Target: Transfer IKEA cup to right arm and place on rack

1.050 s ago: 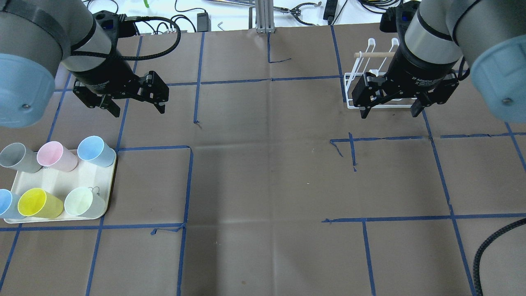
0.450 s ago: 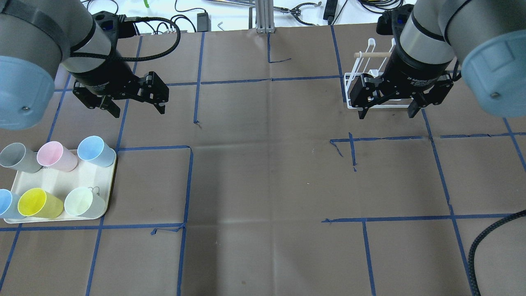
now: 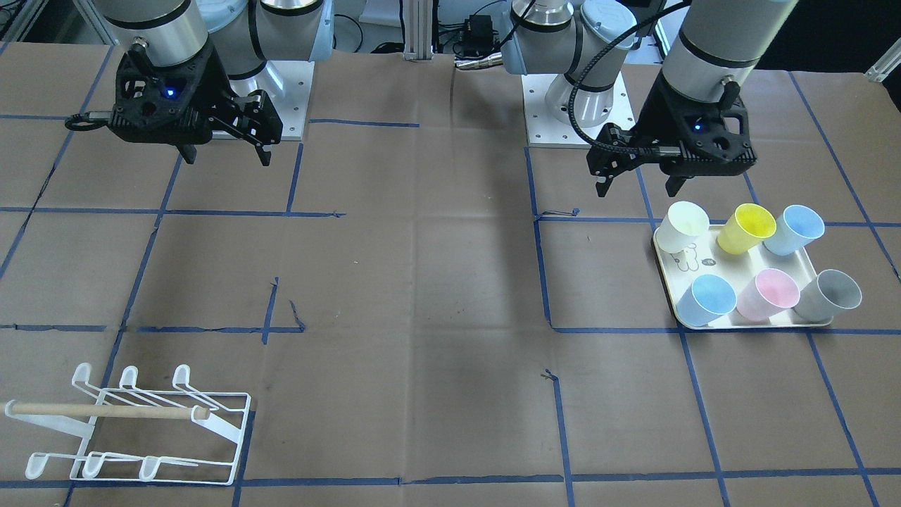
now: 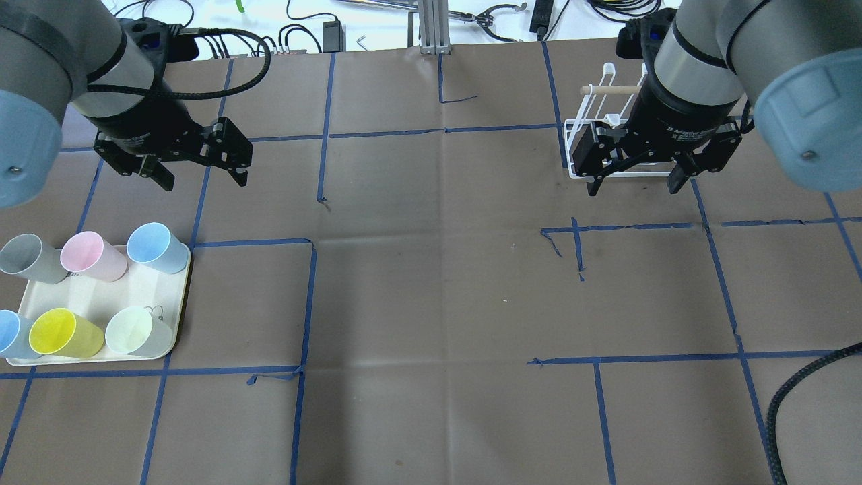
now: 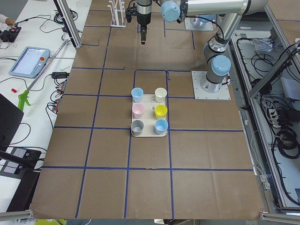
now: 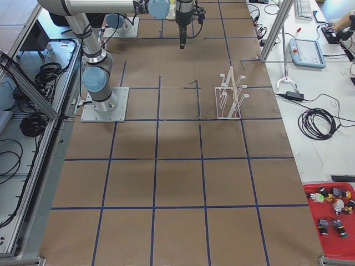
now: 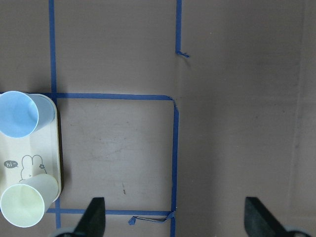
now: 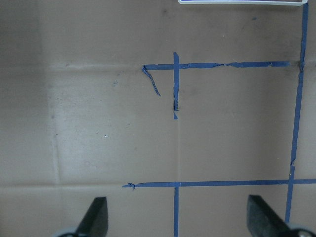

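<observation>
Several IKEA cups stand upright on a cream tray (image 4: 101, 296) at the table's left: grey (image 4: 27, 258), pink (image 4: 91, 254), blue (image 4: 155, 246), yellow (image 4: 60, 332) and pale green (image 4: 135, 330) among them. My left gripper (image 4: 202, 180) hangs open and empty above the table, behind the tray and apart from the cups; its wrist view shows the blue cup (image 7: 17, 113) and the pale cup (image 7: 24, 205) at its left edge. The right arm's gripper (image 4: 633, 188) is open and empty, hovering in front of the white wire rack (image 4: 569, 148), which holds nothing (image 3: 141, 429).
Blue tape lines (image 4: 310, 296) grid the brown paper table cover. An aluminium post (image 4: 431, 27) and cables sit beyond the far edge. A teach pendant (image 5: 28, 61) lies on the side bench, and a red bin (image 6: 333, 221) of small parts stands off the table.
My left arm has shifted to the left, toward the space behind the tray, its gripper still open. The right arm has barely moved. The cups and rack are unmoved.
</observation>
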`<state>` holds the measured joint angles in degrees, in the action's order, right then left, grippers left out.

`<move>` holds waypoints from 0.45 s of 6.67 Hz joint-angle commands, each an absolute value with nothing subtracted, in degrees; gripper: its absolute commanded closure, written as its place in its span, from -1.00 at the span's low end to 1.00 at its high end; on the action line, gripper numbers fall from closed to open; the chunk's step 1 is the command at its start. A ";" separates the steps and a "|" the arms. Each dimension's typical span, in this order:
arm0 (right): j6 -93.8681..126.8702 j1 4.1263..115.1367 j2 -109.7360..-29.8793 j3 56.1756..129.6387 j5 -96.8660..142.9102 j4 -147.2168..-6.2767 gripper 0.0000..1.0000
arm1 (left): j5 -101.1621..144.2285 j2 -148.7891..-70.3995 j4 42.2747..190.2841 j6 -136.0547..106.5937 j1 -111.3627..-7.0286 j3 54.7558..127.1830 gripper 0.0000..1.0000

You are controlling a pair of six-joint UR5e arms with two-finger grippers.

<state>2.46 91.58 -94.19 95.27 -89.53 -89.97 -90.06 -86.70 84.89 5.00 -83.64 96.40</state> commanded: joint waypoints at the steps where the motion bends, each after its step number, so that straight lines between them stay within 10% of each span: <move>1: 2.46 91.58 -94.13 94.93 -89.21 -90.09 -1.00 | -90.00 -86.40 84.73 13.32 -75.19 98.69 -1.00; 3: 2.46 91.58 -94.04 94.83 -88.95 -90.78 -1.00 | -89.82 -86.66 82.11 21.32 -68.93 101.15 -1.00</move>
<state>2.46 91.58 -94.07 94.94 -89.10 -90.29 -89.89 -86.51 83.91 16.64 -72.53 99.60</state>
